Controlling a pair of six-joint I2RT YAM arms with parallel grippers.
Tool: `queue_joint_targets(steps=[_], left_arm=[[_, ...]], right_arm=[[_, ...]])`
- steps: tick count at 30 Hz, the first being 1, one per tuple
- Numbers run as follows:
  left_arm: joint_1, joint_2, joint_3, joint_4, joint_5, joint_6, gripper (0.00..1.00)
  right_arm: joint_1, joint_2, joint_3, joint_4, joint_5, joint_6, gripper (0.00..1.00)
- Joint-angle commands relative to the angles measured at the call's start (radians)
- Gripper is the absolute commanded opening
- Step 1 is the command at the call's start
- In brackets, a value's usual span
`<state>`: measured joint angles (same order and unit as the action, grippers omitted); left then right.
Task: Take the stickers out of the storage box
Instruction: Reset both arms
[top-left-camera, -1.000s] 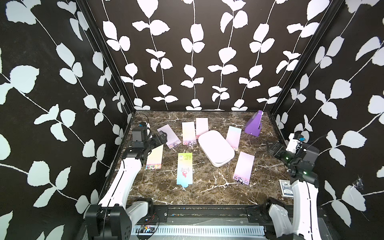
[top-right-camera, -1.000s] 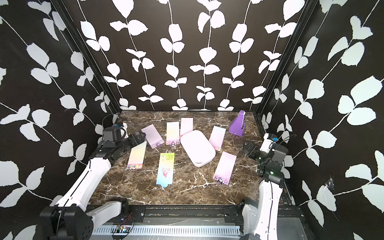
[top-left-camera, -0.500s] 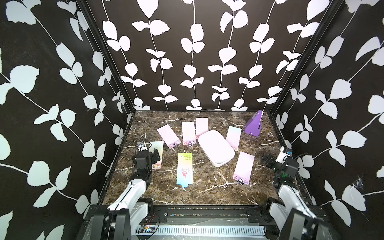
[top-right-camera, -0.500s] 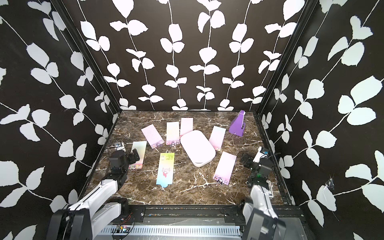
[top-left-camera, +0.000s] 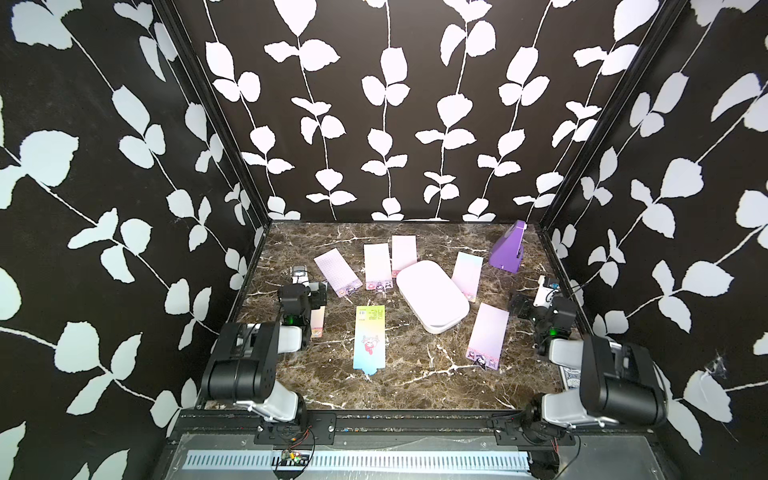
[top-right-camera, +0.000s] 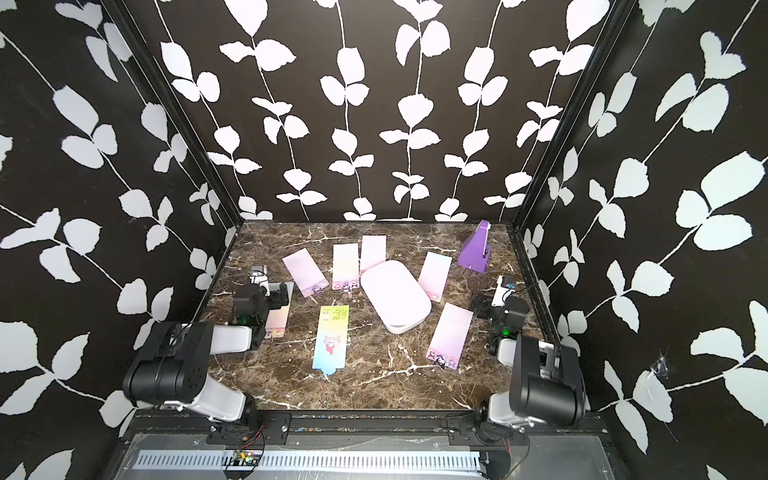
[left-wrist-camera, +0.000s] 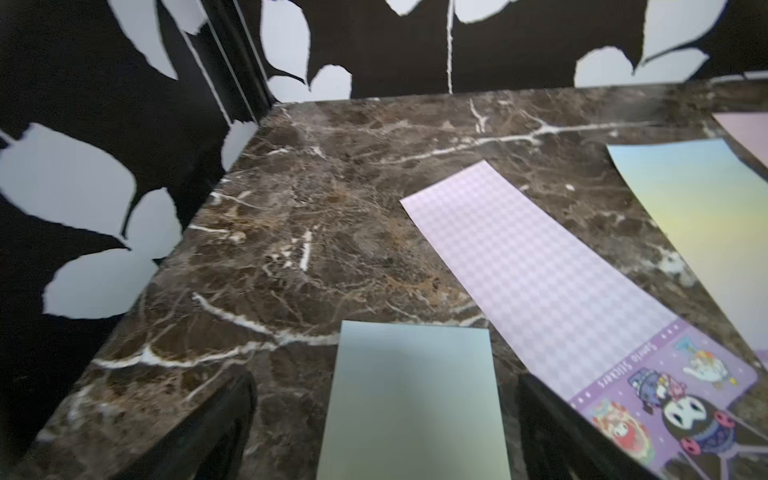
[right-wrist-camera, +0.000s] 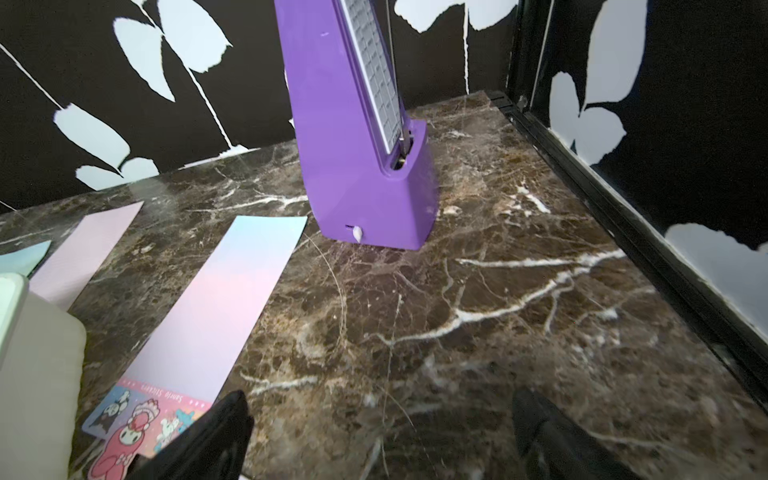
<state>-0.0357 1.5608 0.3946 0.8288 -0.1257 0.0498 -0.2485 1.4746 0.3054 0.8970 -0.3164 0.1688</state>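
The storage box (top-left-camera: 432, 297) sits mid-tabletop (top-left-camera: 415, 382), seemingly empty, with the stickers (top-left-camera: 486, 334) lying flat around it from 8 through 12 to 5 o'clock. The left pincer (top-left-camera: 308, 289) at 9 o'clock and the right pincer (top-left-camera: 524, 305) at 3 both move above the table with jaws apart, holding nothing. Unloading looks finished; the next move calls only for checking the box.

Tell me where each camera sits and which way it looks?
Top views: twin eyes high at the front, looking down and back across the table; both arms show, left gripper and right gripper open.
Left wrist: on the left arm, low over the table, facing the back left corner; its fingers frame a sticker.
Right wrist: on the right arm, facing the wedge at the back; its fingers show.
Shared: the checked sticker shows in the left wrist view and both top views.
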Motion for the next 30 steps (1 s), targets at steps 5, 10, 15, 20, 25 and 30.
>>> queue_joint_targets(steps=[5,10,15,20,25,30], left_arm=[[0.003,0.006,0.003,0.095,0.073,0.052,0.99],[0.002,0.0,0.007,0.075,0.075,0.05,0.99],[0.001,-0.01,0.011,0.052,0.075,0.048,0.99],[0.003,-0.01,0.011,0.048,0.074,0.048,0.99],[0.002,-0.01,0.011,0.047,0.074,0.048,0.99],[0.002,-0.01,0.011,0.048,0.075,0.048,0.99]], right_arm=[[0.169,0.094,-0.004,0.235,0.113,-0.139,0.99],[0.214,0.049,0.093,-0.044,0.263,-0.161,0.99],[0.237,0.05,0.102,-0.068,0.289,-0.177,0.99],[0.242,0.053,0.104,-0.062,0.297,-0.181,0.99],[0.244,0.053,0.107,-0.071,0.3,-0.181,0.99],[0.245,0.052,0.104,-0.069,0.3,-0.182,0.99]])
